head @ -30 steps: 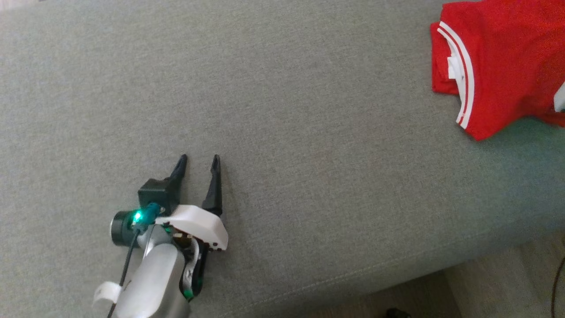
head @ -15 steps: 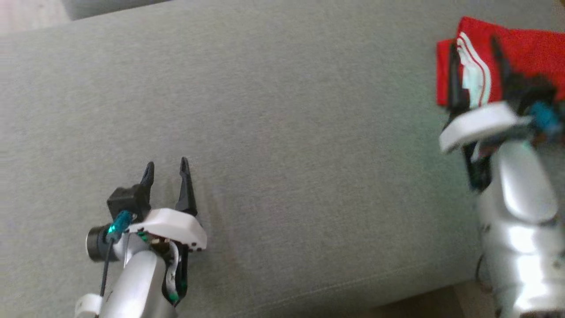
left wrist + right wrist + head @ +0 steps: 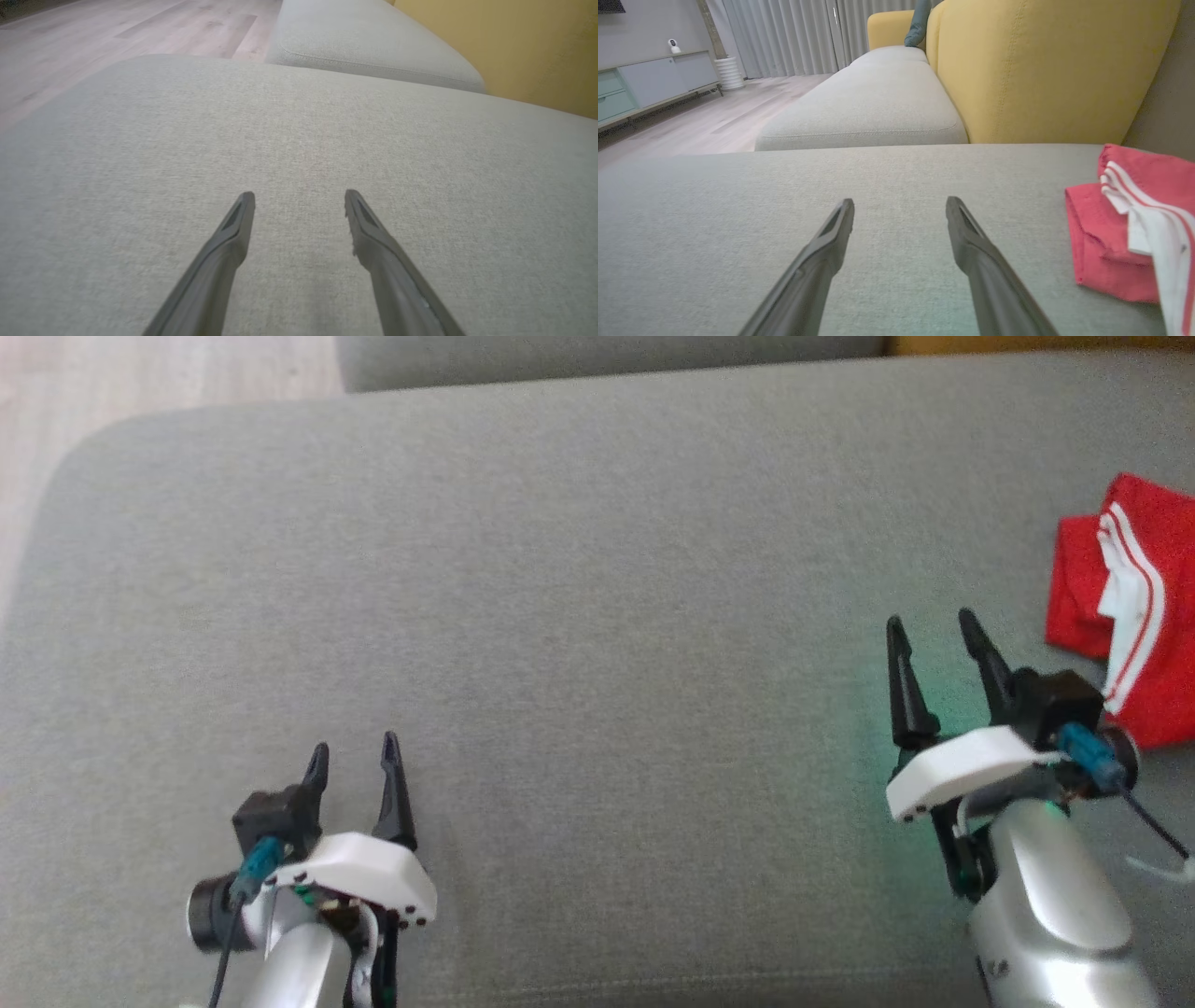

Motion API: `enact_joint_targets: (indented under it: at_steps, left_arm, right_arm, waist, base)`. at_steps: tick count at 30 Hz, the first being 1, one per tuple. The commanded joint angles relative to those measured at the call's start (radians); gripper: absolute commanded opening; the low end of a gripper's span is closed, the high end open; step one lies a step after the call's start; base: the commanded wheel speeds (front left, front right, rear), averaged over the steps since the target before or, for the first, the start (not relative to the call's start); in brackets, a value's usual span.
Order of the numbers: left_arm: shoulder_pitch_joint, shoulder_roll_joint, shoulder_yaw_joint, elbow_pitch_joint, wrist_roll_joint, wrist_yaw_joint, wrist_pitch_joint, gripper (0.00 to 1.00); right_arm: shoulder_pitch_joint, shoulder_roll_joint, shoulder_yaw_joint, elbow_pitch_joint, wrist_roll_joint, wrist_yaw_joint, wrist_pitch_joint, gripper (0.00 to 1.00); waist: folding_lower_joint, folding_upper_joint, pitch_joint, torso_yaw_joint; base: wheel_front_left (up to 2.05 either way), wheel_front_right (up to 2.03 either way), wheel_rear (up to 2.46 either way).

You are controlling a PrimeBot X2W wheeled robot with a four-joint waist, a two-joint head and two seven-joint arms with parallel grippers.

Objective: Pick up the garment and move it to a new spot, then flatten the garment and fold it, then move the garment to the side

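The right gripper (image 3: 932, 618) has drawn back from the folded garment (image 3: 1130, 607) at the right side of the cushion (image 3: 597, 616), its fingers wide open and empty like those of the left gripper (image 3: 355, 742); moving aside seems done, only retreat remains.

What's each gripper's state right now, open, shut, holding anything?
Left gripper: open, empty, over the grey cushion.
Right gripper: open, empty, with the red garment lying beside it.

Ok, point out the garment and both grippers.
garment (image 3: 1075, 602), head view, red fold left of stripes
right gripper (image 3: 932, 619), head view, between its fingertips
left gripper (image 3: 356, 742), head view, between its fingertips
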Motion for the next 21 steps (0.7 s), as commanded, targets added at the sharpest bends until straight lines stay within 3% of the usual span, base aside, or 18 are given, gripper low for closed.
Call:
enact_joint_targets:
  at_steps: [1,16,17,21]
  left_arm:
    - [-0.009,0.008,0.044,-0.035,0.000,0.005,-0.006,1.00]
    - [0.045,0.008,0.097,-0.075,-0.001,-0.013,-0.006,1.00]
    - [0.069,0.000,0.060,-0.041,-0.001,-0.015,0.000,0.00]
    - [0.091,-0.004,0.055,0.014,-0.003,-0.015,0.002,0.00]
  right_arm:
    - [0.005,0.007,0.030,-0.029,0.021,0.003,-0.006,1.00]
    - [0.042,0.007,0.087,-0.022,0.083,0.003,-0.006,1.00]
    - [0.055,0.003,0.060,0.004,0.078,0.000,0.000,0.00]
    - [0.094,0.009,0.059,0.057,0.080,0.000,0.001,0.00]
  waist:
    - [0.0000,0.0000,-0.032,0.030]
    - [0.0000,0.0000,-0.099,0.048]
    - [0.0000,0.0000,-0.099,0.049]
    - [0.0000,0.0000,-0.101,0.049]
  base:
    - [0.00,0.00,0.00]
    - [0.00,0.00,0.00]
    - [0.00,0.00,0.00]
    - [0.00,0.00,0.00]
